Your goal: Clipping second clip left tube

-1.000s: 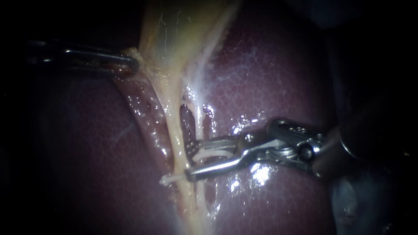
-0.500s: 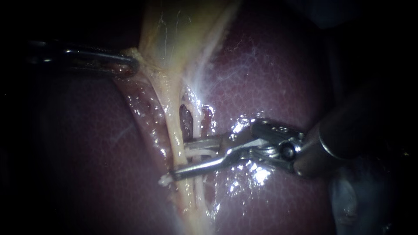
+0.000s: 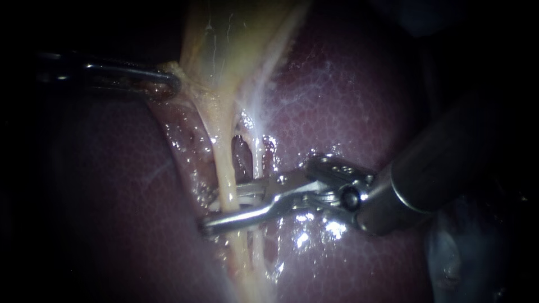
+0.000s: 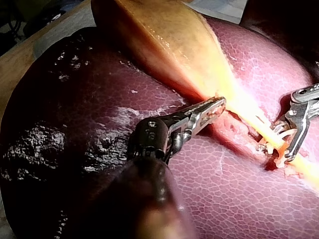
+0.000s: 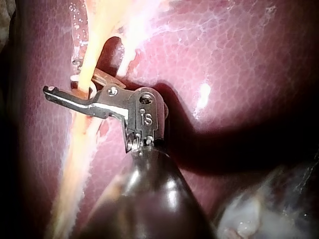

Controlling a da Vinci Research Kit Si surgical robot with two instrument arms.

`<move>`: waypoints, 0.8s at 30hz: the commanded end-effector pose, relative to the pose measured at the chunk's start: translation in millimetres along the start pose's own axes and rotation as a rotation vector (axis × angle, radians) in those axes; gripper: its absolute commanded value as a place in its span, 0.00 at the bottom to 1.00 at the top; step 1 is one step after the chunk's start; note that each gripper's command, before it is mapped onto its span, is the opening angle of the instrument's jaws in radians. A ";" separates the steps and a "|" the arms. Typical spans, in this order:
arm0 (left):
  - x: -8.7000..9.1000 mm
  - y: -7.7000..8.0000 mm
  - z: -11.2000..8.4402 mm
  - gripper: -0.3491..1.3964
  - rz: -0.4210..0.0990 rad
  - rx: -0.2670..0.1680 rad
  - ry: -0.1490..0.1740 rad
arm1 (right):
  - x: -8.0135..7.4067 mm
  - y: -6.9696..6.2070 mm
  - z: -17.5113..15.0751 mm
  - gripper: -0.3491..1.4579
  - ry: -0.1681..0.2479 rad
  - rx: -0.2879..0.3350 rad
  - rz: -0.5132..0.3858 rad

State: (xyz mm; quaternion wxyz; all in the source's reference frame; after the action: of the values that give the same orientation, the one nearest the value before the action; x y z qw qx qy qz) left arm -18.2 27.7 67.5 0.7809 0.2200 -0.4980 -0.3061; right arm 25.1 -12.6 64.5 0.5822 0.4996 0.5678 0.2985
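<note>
The left tube (image 3: 225, 174), a soft, slick, easily torn strand across the middle of the liver (image 3: 348, 101), lies between the right instrument's (image 3: 223, 207) parted jaws; it likely wants a square bite on its bare stretch. The left instrument (image 3: 170, 84) is clamped on the gallbladder (image 3: 224, 47).

**Left clamped, right gaping**

The left instrument (image 3: 168, 84) is coming in from the left, its shaft lying nearly level and its jaws pinching together on the edge of the gallbladder (image 3: 224, 50). The right instrument (image 3: 224, 207) is slanting down from the upper right with its wrist bending leftward. Its jaws are standing apart with a clear gap between them, the lower reaching farther than the upper.
</note>
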 end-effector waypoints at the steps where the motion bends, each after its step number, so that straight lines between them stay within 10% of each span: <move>1: 0.0 0.0 0.0 0.00 0.000 0.000 0.000 | 0.0 0.0 0.0 0.47 0.009 0.006 0.004; 24: 0.1 0.1 0.0 0.00 0.000 0.000 0.000 | 1.6 -5.4 1.2 0.45 -0.011 0.136 0.023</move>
State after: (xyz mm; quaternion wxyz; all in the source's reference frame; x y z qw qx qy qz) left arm -18.2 27.7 67.7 0.7811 0.2199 -0.4978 -0.3060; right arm 25.3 -13.2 58.8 0.5460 0.5466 0.5780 0.2627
